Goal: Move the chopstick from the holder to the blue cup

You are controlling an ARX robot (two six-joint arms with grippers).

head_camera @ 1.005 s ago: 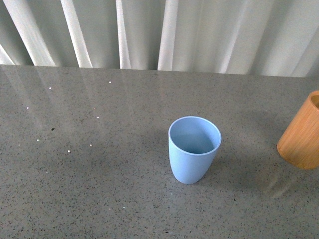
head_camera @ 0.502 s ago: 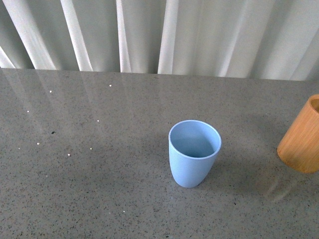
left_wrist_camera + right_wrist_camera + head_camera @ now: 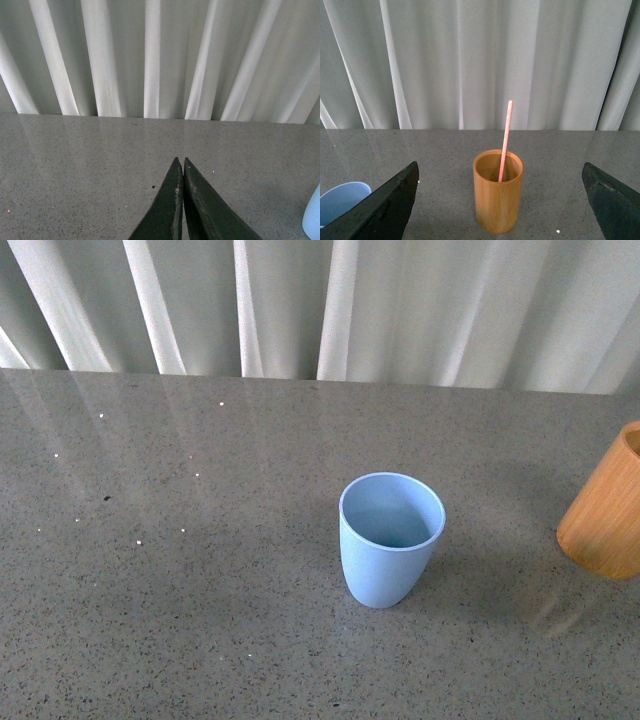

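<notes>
The light blue cup (image 3: 391, 538) stands upright and empty on the grey speckled table, right of centre in the front view; its edge shows in the left wrist view (image 3: 313, 216) and the right wrist view (image 3: 341, 200). The orange-tan holder (image 3: 606, 510) is cut off at the right edge of the front view. In the right wrist view the holder (image 3: 498, 191) stands upright with one pale pink chopstick (image 3: 505, 138) leaning in it. My right gripper (image 3: 500, 200) is open, its fingers wide apart either side of the holder and short of it. My left gripper (image 3: 182, 165) is shut and empty over bare table.
The grey speckled table (image 3: 180, 570) ends at a far edge below white pleated curtains (image 3: 320, 300). A small dark speck (image 3: 106, 499) lies on the left part of the table.
The front view shifted slightly down and back up; the cup and holder stay in place. No arm shows in it.
</notes>
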